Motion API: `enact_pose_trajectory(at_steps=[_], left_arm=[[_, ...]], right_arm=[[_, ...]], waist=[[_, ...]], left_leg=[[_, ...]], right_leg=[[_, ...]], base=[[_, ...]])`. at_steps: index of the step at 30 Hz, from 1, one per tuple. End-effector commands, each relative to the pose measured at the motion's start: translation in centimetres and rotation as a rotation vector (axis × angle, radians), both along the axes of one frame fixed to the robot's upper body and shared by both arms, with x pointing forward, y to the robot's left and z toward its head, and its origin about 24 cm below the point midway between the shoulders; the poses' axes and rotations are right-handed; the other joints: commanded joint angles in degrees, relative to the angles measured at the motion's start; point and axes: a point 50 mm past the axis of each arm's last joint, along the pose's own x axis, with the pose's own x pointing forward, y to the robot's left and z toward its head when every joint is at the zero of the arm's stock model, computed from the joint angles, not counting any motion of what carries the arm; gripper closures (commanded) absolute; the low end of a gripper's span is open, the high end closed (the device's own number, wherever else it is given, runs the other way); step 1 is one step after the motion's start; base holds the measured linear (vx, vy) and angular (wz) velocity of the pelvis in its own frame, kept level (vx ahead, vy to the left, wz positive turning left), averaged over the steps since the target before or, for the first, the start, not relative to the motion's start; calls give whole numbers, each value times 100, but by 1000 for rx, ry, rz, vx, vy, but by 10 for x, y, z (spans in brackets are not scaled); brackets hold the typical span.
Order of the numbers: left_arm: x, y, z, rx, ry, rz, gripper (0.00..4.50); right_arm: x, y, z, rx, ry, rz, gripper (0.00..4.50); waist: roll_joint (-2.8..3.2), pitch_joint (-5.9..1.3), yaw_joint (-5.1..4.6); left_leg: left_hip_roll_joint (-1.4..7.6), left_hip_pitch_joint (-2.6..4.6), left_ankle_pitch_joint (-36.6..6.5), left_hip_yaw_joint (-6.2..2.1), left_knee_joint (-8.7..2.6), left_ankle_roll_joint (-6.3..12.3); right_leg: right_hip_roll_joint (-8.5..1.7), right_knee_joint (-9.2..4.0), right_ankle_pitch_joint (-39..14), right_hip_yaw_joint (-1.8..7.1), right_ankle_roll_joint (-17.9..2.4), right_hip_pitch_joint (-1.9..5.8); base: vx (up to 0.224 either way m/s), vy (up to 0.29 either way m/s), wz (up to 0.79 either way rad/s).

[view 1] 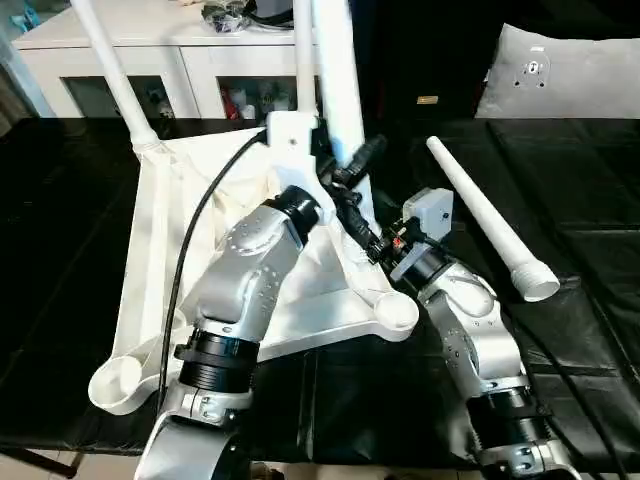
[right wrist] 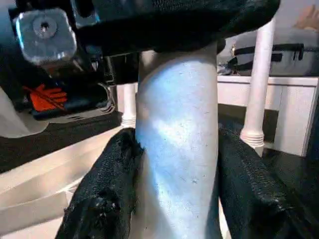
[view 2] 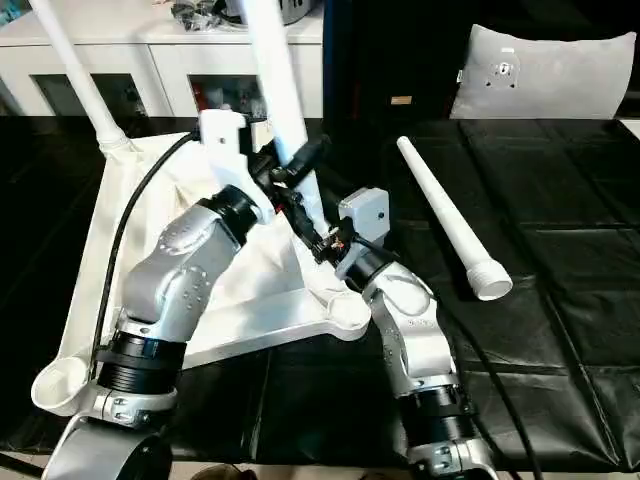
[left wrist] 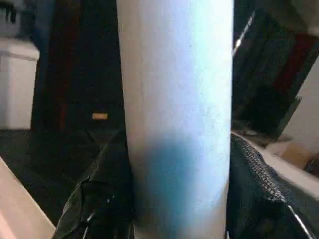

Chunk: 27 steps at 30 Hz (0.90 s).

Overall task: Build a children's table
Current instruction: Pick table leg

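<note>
On the upturned tabletop, three legs are seen standing; one is pinched by both claws. The fourth leg is left beside it.

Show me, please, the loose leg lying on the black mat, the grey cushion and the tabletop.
loose leg (view 1: 485, 215), left eye view, middle of its shaft.
grey cushion (view 2: 560, 75), right eye view, its front face.
tabletop (view 1: 150, 250), left eye view, its left rim.

Black mat — white cabinet (grey cushion) behind
</note>
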Motion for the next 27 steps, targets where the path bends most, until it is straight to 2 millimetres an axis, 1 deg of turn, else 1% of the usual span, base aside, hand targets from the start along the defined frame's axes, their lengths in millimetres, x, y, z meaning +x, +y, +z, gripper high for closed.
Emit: enact_pose_trajectory(at_steps=[1,2,5,9,10,12,13,14,16,19,22,23,24,25,27], left_arm=[[4,7,-2,-42,51,26,253],[4,7,-2,-50,60,28,254],[6,10,-4,-103,99,41,257],[6,12,-1,-112,94,40,259],[6,12,-1,-110,91,39,259],[6,11,0,-92,79,34,260],[6,11,0,-90,78,34,260],[6,10,1,-69,67,32,260],[7,12,1,-48,59,39,260],[10,18,2,-3,40,52,260],[13,25,2,21,32,63,260],[16,29,3,39,30,68,260],[17,32,4,57,27,58,260],[17,34,5,68,23,50,260],[17,34,5,75,21,44,260]], right_arm=[[1,3,5,-9,-25,15,259],[1,3,5,-10,-25,15,259],[1,2,5,-12,-25,18,259],[2,2,5,0,-16,24,259],[2,1,5,-1,-17,17,224],[3,-1,5,14,-4,17,189],[3,-1,5,17,-2,18,189],[3,-3,5,49,23,27,189],[3,-4,7,72,37,46,155],[0,-7,12,100,42,91,140],[-5,-11,16,100,35,127,107],[-7,-17,20,121,44,157,100],[-6,-27,24,137,57,151,100],[-4,-33,26,143,65,136,87],[-2,-38,27,149,69,129,63]], waist=[[-67,-409,-2],[-56,-409,5],[-62,-409,3],[-61,-409,5],[-62,-406,4],[-59,-404,1],[-63,-406,3],[-53,-402,2],[-54,-411,5],[-57,-407,-1],[-47,-413,12],[-53,-416,16],[-51,-419,22],[-54,-419,28],[-53,-423,40]], left_leg=[[224,38,-1153,-75,-388,367],[225,42,-1166,-78,-386,367],[225,38,-1171,-79,-390,380],[229,38,-1182,-85,-395,387],[228,37,-1190,-85,-396,386],[228,41,-1210,-84,-399,381],[227,39,-1205,-84,-395,380],[228,44,-1229,-88,-403,402],[230,43,-1191,-89,-396,399],[229,47,-1181,-91,-403,409],[231,50,-1132,-100,-404,391],[226,52,-1108,-92,-393,391],[224,62,-1083,-93,-392,426],[226,65,-1075,-94,-391,435],[228,63,-1036,-85,-382,373]], right_leg=[[-277,-445,-1271,215,-1109,340],[-279,-445,-1298,214,-1101,338],[-273,-453,-1314,214,-1067,342],[-273,-458,-1360,213,-1035,340],[-275,-460,-1377,213,-1026,342],[-274,-467,-1411,214,-1012,340],[-278,-466,-1410,215,-1005,344],[-274,-467,-1419,216,-1008,343],[-272,-460,-1349,214,-1019,346],[-263,-461,-1327,212,-1000,347],[-265,-444,-1260,212,-953,352],[-263,-443,-1216,213,-966,346],[-261,-436,-1174,217,-982,358],[-262,-439,-1182,216,-990,354],[-277,-437,-1244,216,-1036,344]], base=[[0,0,0],[0,0,0],[0,0,0],[0,0,0],[0,0,0],[0,0,0],[0,0,0],[0,0,0],[0,0,0],[0,0,0],[0,0,0],[0,0,0],[0,0,0],[0,0,0],[0,0,0]])
